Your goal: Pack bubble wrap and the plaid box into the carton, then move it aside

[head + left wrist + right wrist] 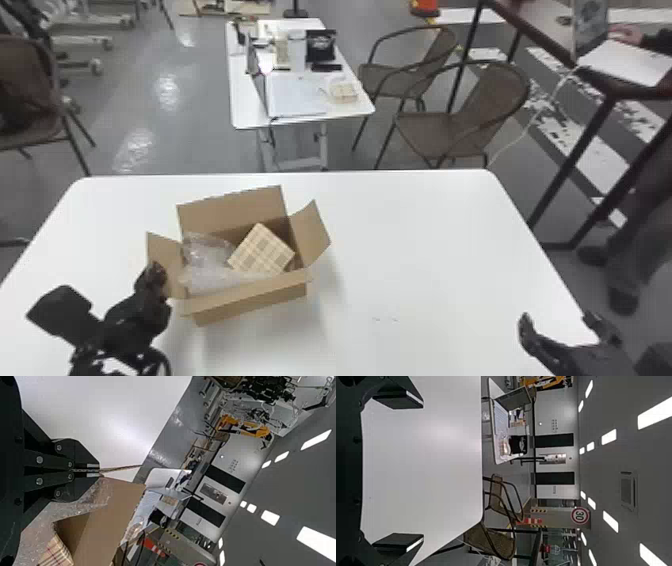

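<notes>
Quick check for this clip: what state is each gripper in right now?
Left gripper: closed on the carton's left side flap.
Right gripper: wide open and empty, near the table's right edge.

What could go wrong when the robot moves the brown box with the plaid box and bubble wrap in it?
The left tool pinches just one flap of the carton, so that flap might bend or tear. The right tool is away from it, so the carton may swing round. Its top is open, so a bump could shift the plaid box beside the bubble wrap.
</notes>
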